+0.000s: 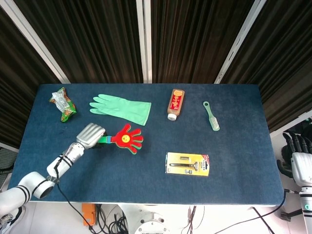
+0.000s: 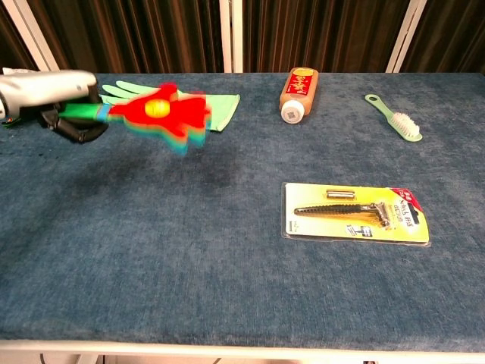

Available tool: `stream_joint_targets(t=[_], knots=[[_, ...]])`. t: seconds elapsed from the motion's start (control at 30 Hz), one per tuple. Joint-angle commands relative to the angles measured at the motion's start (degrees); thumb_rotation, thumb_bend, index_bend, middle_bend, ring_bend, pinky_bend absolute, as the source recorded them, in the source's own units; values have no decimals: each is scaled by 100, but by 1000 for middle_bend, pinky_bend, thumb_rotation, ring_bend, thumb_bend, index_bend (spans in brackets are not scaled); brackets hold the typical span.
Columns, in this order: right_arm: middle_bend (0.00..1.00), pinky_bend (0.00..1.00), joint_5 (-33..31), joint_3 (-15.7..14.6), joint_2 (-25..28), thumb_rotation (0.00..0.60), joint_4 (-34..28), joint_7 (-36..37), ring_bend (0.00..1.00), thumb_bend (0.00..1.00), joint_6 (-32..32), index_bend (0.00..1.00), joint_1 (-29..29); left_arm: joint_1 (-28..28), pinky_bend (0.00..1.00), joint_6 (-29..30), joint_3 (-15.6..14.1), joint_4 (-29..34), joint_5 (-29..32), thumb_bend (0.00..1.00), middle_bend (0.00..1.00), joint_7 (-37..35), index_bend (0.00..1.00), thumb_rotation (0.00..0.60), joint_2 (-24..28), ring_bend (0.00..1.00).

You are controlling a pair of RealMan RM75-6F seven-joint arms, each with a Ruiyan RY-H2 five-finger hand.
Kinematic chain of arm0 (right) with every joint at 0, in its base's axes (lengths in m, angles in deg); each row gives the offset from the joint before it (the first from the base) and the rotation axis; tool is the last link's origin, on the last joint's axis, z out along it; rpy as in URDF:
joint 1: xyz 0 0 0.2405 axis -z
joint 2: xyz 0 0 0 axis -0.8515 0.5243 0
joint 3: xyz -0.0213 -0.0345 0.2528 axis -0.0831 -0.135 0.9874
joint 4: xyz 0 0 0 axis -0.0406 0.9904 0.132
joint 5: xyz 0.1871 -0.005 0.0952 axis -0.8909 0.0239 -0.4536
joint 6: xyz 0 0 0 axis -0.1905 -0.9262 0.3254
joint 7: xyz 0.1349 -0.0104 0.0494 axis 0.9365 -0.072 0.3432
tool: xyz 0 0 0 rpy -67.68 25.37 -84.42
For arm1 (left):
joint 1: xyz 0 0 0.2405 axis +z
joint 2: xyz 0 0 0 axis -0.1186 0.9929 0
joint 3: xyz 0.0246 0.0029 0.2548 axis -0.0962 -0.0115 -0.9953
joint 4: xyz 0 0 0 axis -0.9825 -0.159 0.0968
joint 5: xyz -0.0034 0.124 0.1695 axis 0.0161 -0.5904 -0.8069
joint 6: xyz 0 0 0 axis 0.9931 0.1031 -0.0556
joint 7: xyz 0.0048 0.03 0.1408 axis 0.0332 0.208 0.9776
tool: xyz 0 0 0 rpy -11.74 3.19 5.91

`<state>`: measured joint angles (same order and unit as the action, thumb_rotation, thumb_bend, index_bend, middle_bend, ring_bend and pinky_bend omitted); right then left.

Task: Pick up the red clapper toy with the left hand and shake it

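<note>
My left hand [image 1: 89,134] [image 2: 53,100] grips the green handle of the red clapper toy [image 1: 126,139] [image 2: 161,114]. The hand-shaped red clapper points right, held above the blue table [image 1: 146,185], and it is motion-blurred in the chest view. My right hand [image 1: 297,156] hangs off the table's right edge, holding nothing, fingers pointing forward; it does not appear in the chest view.
A green rubber glove [image 1: 122,107] [image 2: 216,110] lies just behind the toy. A snack packet [image 1: 62,103] is at the back left. An orange bottle [image 1: 175,103], a green brush [image 1: 211,116] and a carded razor pack [image 1: 187,164] lie to the right.
</note>
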<state>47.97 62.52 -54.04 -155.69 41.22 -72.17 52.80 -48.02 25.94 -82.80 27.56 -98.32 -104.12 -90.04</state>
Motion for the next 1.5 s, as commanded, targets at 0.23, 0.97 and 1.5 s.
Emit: stream_joint_targets(t=[0.23, 0.97, 1.5], knots=[[0, 0, -29, -4, -19, 600, 47, 30, 0, 297, 13, 0, 11, 269, 1000, 720, 642, 826, 1095, 728, 1000, -3245, 1000, 600, -211, 1000], [0, 0, -41, -17, -48, 600, 31, -66, 0, 296, 66, 0, -20, 419, 1000, -60, 1227, 1373, 1087, 728, 1000, -6801, 1000, 600, 560, 1000], [0, 0, -16, -31, -32, 600, 50, 1, 0, 296, 69, 0, -13, -2, 1000, 127, -393, -878, -754, 726, 1000, 1292, 1000, 600, -454, 1000]])
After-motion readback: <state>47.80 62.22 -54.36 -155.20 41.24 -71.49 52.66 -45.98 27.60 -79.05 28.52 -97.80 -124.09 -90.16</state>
